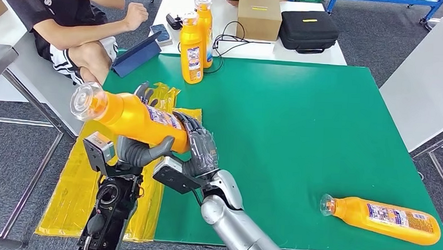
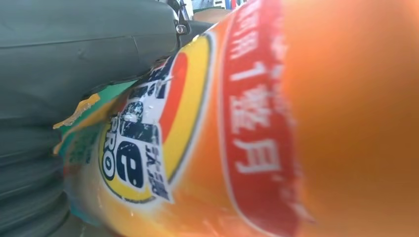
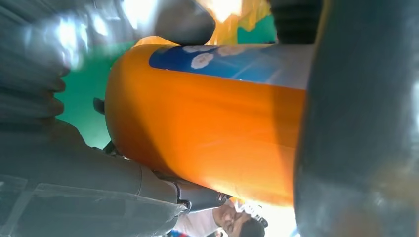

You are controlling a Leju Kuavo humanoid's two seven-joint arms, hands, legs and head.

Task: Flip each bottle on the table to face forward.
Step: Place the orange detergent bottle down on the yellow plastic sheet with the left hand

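An orange bottle (image 1: 131,119) with a clear cap is held tilted above the left edge of the green table (image 1: 297,122), cap toward the left. My left hand (image 1: 137,152) grips its body from below. My right hand (image 1: 200,149) wraps the bottle's base end. Up close the left wrist view has the bottle's label (image 2: 148,148) beside my left hand (image 2: 74,64). Between the thumb and fingers of my right hand (image 3: 74,182), the right wrist view has the bottle's orange side (image 3: 207,133). A second bottle (image 1: 384,219) lies flat at the near right corner. Two bottles (image 1: 192,49) stand upright at the far edge.
Yellow bags (image 1: 78,192) lie under my hands at the table's left edge. A person (image 1: 72,25) sits at the far left beside a blue tablet (image 1: 137,55). A cardboard box (image 1: 259,17) and a black case (image 1: 309,29) rest on the white table behind.
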